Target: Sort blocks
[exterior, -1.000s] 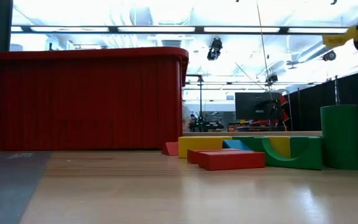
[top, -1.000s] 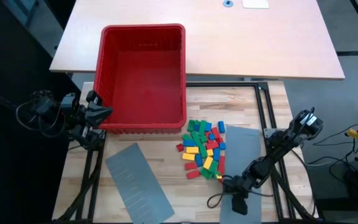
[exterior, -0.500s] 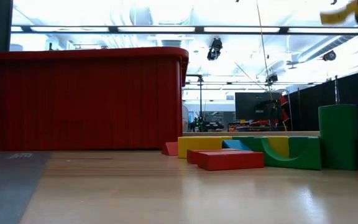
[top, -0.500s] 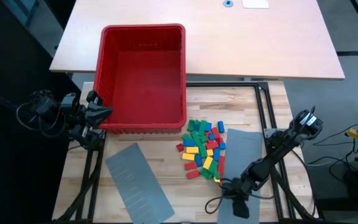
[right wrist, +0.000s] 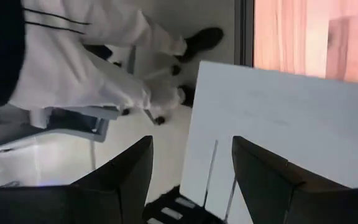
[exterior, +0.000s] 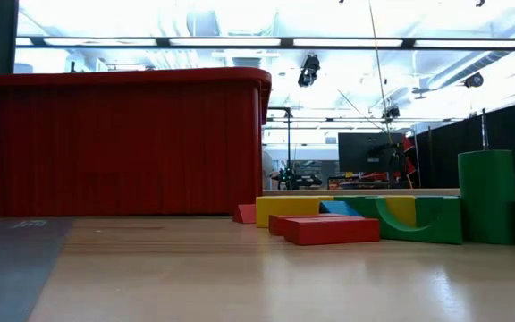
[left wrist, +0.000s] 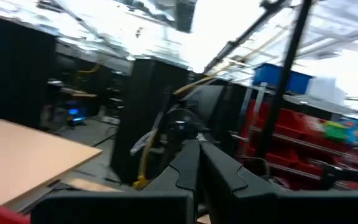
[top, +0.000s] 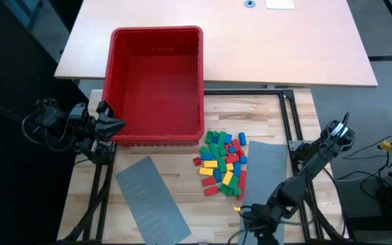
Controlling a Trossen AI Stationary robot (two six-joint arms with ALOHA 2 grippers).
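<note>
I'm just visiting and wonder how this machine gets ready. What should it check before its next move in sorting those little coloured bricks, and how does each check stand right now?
1. Blocks all in reach on the table, in one pile: ok.
2. Red bin free to receive: ok, nothing shows inside it.
3. Right pincer open and holding nothing: ok; in its wrist view the fingers stand apart over the grey panel.
4. Right pincer lined up over a block: not ok; it sits at the table's near edge, off the pile.
5. Left pincer out of the way: ok, parked beside the bin's left wall.
6. Left pincer open: not ok, fingers together.
</note>
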